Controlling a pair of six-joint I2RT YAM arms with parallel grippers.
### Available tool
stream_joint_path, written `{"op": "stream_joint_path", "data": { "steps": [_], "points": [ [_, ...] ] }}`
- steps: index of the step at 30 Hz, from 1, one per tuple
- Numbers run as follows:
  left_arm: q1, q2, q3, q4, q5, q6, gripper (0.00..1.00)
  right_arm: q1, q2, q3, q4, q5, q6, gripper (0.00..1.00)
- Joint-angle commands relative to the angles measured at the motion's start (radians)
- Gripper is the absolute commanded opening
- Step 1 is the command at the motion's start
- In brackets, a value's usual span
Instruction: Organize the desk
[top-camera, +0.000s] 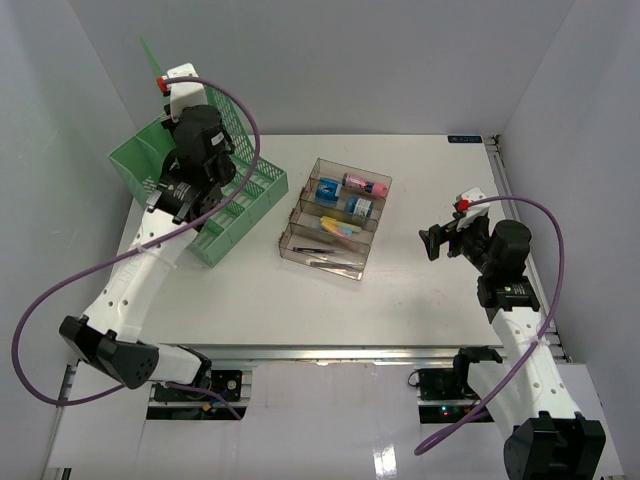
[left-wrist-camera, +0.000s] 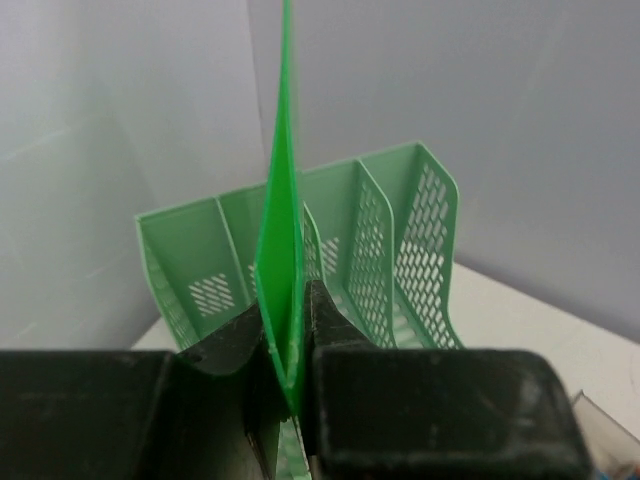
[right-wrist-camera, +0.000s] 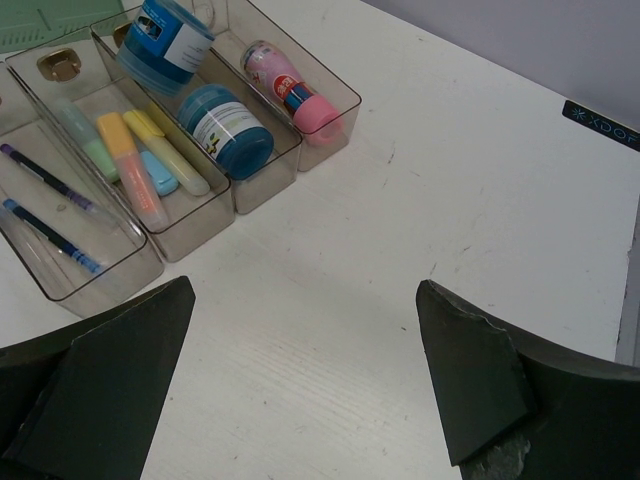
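Currently, your left gripper clamps a thin green sheet above the mesh rack, your right gripper gaping wide over the tabletop.

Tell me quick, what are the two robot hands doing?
Left gripper: shut on a green sheet.
Right gripper: open, holding nothing.

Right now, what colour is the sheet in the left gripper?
Bright green sheet; clearest in left wrist view.

left gripper clamped shut, arm reaching forward; right gripper hovers with jaws spread wide.
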Motion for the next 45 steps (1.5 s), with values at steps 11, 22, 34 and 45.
{"op": "stream_joint_path", "data": {
  "steps": [11, 22, 34, 45],
  "points": [
    [0.135, 0.012, -0.098, -0.191, 0.242, -0.34, 0.0, -0.005, -0.009, -0.01, 0.062, 0.014, -0.011, 0.98],
    [0.196, -0.023, -0.274, 0.058, 0.294, -0.203, 0.0, -0.005, -0.006, -0.01, 0.062, 0.029, -0.024, 0.98],
    [0.199, -0.016, -0.267, 0.207, 0.279, -0.083, 0.0, -0.008, -0.002, -0.011, 0.063, 0.033, -0.028, 0.98],
    [0.198, 0.024, -0.308, 0.305, 0.272, -0.059, 0.0, -0.009, 0.0, -0.013, 0.063, 0.031, -0.026, 0.98]
  ]
}}
